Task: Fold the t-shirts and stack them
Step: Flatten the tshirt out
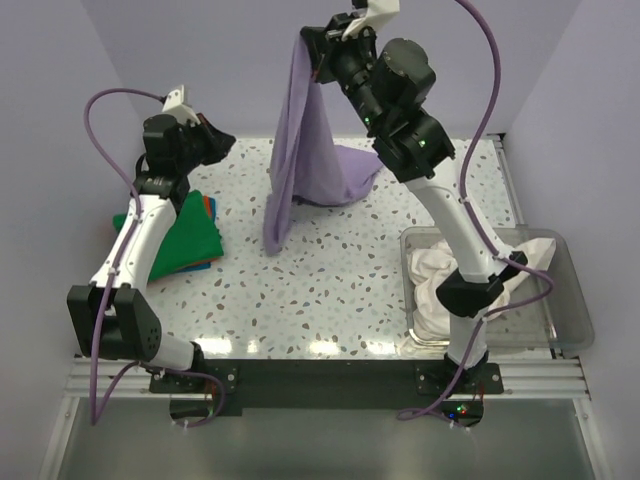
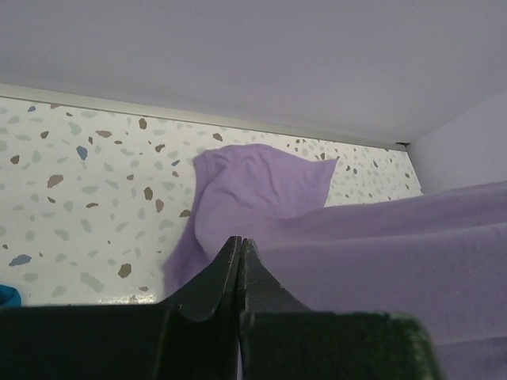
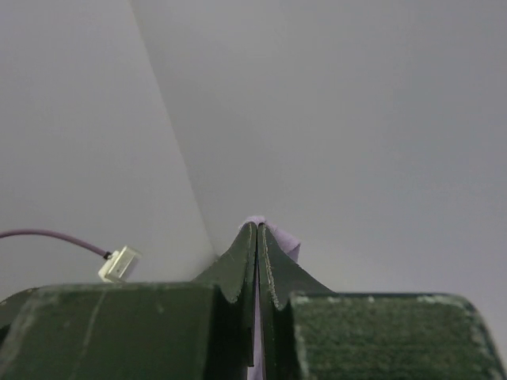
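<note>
The lavender t-shirt (image 1: 300, 160) hangs from high above the table's back, its lower end resting on the speckled surface. My right gripper (image 1: 320, 50) is shut on its top edge; in the right wrist view a bit of purple cloth (image 3: 285, 241) pokes out between the closed fingers (image 3: 257, 227). My left gripper (image 1: 224, 141) is shut and empty at the left, pointing toward the hanging shirt (image 2: 261, 190), with its tips (image 2: 240, 242) apart from the cloth. A folded green t-shirt (image 1: 192, 235) with blue and orange edges lies under the left arm. A cream white t-shirt (image 1: 436, 270) is crumpled in the bin.
The clear plastic bin (image 1: 572, 305) stands at the right front, with the right arm's lower link rising in front of it. Walls close in the back and both sides. Speckled tabletop (image 1: 310, 300) spreads between the arms.
</note>
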You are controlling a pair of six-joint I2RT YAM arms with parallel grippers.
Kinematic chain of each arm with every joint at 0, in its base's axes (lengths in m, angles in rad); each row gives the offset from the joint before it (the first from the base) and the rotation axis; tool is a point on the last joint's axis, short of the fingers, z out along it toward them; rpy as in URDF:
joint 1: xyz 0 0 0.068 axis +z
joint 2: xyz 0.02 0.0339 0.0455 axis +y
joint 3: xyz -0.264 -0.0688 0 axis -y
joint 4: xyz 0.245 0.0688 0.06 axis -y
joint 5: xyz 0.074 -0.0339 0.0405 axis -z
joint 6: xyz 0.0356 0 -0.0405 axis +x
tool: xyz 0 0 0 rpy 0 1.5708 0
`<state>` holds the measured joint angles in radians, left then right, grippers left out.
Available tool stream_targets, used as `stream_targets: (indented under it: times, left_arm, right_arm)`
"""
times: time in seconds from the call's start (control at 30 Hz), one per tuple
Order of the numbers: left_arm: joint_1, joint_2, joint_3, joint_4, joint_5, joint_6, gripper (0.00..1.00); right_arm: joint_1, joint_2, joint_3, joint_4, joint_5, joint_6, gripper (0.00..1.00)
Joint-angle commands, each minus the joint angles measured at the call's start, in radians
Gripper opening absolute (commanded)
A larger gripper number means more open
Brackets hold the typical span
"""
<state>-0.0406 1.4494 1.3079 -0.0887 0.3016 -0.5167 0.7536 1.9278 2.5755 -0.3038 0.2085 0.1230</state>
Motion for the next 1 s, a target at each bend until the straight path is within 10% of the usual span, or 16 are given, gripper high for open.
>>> stream_targets:
  times: [0.0,0.4,0.97]
  left_arm:
    - [-0.002,-0.011,-0.038,0.044,-0.022,-0.016,0.0]
    - [-0.005,0.028,-0.139,-0.114,-0.102,0.096,0.05]
    - [-0.097,0.197,-0.242,-0.261,-0.131,0.104,0.41]
  right_arm:
    - [-0.025,-0.077,-0.044,0.144,0.121,-0.06,0.0]
    - [-0.293,-0.309,-0.871,0.089,0.215,0.061,0.0]
    - [-0.468,-0.293,-0.962,-0.012,0.273,0.095,0.0]
